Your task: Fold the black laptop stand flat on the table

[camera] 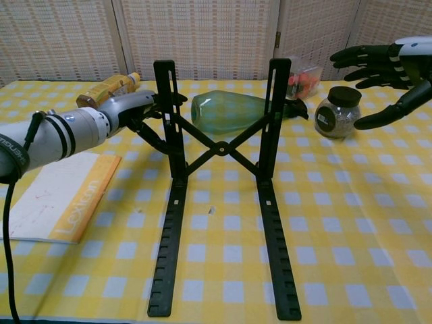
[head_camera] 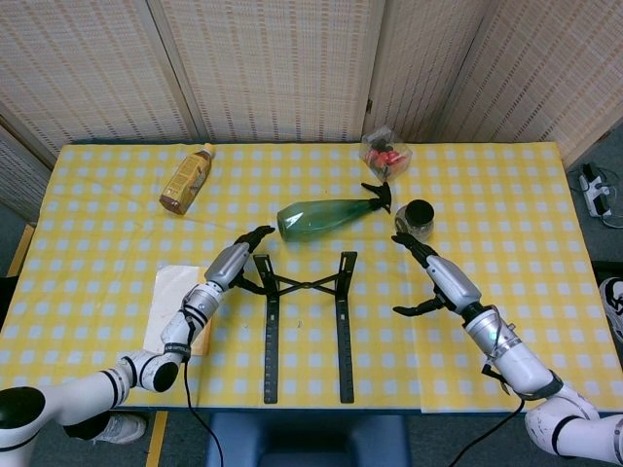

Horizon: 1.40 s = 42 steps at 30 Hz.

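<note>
The black laptop stand (head_camera: 304,321) stands unfolded on the yellow checked table (head_camera: 506,195), its two rails pointing at me. Its two uprights rise at the far end, joined by a cross brace (camera: 219,150). My left hand (camera: 135,111) reaches in from the left and holds the top of the left upright (camera: 165,101), with fingers behind it and the thumb in front. From the head view the left hand (head_camera: 234,261) lies at the stand's far left corner. My right hand (camera: 385,67) hovers open to the right of the stand, fingers spread, apart from it. The right hand (head_camera: 438,282) holds nothing.
A green spray bottle (head_camera: 326,216) lies just behind the stand. A black-lidded jar (head_camera: 417,216) stands near my right hand. A brown bottle (head_camera: 187,178) lies at the back left, a clear box of red snacks (head_camera: 385,154) at the back. A booklet (head_camera: 180,306) lies left.
</note>
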Motion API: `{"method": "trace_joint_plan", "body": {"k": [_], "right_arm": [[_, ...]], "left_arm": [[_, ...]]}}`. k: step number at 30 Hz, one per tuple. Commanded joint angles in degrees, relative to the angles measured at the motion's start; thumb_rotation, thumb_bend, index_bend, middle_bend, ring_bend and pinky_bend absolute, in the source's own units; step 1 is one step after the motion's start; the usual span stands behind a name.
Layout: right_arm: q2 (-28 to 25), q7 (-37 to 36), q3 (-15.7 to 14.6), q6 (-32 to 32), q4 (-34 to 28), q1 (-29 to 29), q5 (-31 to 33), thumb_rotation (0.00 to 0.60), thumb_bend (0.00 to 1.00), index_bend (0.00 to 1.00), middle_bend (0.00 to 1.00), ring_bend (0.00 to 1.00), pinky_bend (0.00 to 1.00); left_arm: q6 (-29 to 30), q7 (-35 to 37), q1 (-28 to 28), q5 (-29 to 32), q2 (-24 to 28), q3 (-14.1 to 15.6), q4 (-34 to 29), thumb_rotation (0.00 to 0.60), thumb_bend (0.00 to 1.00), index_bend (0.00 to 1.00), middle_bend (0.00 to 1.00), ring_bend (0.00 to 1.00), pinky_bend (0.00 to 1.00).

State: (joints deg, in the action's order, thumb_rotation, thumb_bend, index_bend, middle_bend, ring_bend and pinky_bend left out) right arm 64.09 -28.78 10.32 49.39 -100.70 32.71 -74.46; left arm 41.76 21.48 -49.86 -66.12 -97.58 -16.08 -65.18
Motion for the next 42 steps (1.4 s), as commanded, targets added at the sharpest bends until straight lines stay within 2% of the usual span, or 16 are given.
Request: {"method": "trace_joint_plan", "body": {"k": [1, 6, 11, 17, 35, 42], "right_arm": [[0.0, -0.2, 0.0, 0.1, 0.0, -0.1, -0.1, 0.600, 0.14, 0.00, 0.00, 0.00, 0.00], [0.1, -0.6, -0.1, 0.3, 0.2, -0.2, -0.5, 0.600, 0.14, 0.00, 0.00, 0.00, 0.00], [0.3, -0.6, -0.3, 0.8, 0.3, -0.4, -0.8, 0.600, 0.14, 0.00, 0.00, 0.00, 0.00], [0.1, -1.3, -0.3, 1.2, 0.5, -0.8, -1.0, 0.600, 0.14, 0.00, 0.00, 0.00, 0.00], [0.7, -2.5, -0.8, 1.4, 1.5, -0.9, -2.3, 0.600, 0.14, 0.00, 0.00, 0.00, 0.00], [1.2, -0.3, -1.8, 0.0, 2.0, -0.4, -2.0, 0.600, 0.14, 0.00, 0.00, 0.00, 0.00]], "left_arm": [[1.3, 1.9, 1.3, -2.0, 1.2, 0.6, -2.1, 0.600, 0.09, 0.07, 0.07, 0.03, 0.00], [2.3, 2.6, 2.5, -4.5, 3.1, 2.0, -4.0, 0.600, 0.10, 0.15, 0.09, 0.04, 0.00], [1.6, 2.7, 2.3, -3.3, 2.5, 1.5, -3.2, 0.600, 0.12, 0.28, 0.11, 0.06, 0.00], [0.9, 2.6, 2.2, -3.1, 2.5, 1.5, -3.2, 0.600, 0.18, 0.39, 0.13, 0.07, 0.00], [1.1, -0.2, 2.2, -1.6, 1.4, 1.3, -2.4, 0.600, 0.30, 0.55, 0.20, 0.11, 0.00], [1.4, 0.0, 2.3, -2.0, 0.9, 1.2, -1.9, 0.600, 0.37, 0.62, 0.24, 0.13, 0.00]]}}
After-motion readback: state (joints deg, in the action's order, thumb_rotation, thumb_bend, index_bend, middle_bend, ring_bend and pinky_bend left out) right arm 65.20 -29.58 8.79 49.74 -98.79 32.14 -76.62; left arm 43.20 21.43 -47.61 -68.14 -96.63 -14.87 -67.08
